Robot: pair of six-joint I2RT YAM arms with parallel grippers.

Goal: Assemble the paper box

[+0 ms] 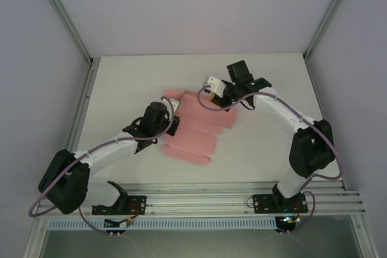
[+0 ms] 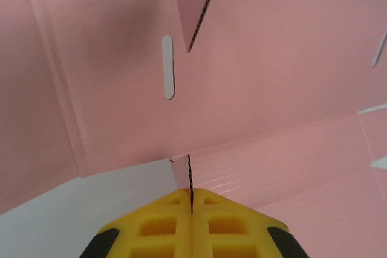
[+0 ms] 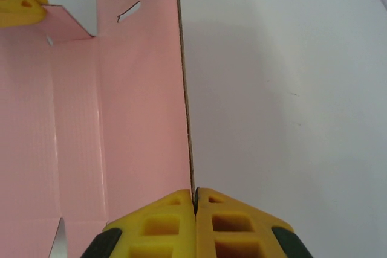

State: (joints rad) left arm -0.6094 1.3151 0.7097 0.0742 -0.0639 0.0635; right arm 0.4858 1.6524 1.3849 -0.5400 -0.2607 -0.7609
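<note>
1. The box (image 1: 196, 131) is held open above the middle of the table (image 1: 266, 143), between the grippers.
2. The left gripper (image 2: 191, 202) is at its left side, pinching a flap edge.
3. The right gripper (image 3: 195, 199) is at its far right side, pinching a wall edge.

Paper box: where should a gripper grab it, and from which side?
The paper box is thin card held up off the table, and its upturned walls give purchase. Pinch a raised panel's thin free edge, coming in edge-on from outside, one finger on each face. Left gripper and right gripper both hold such edges.
</note>
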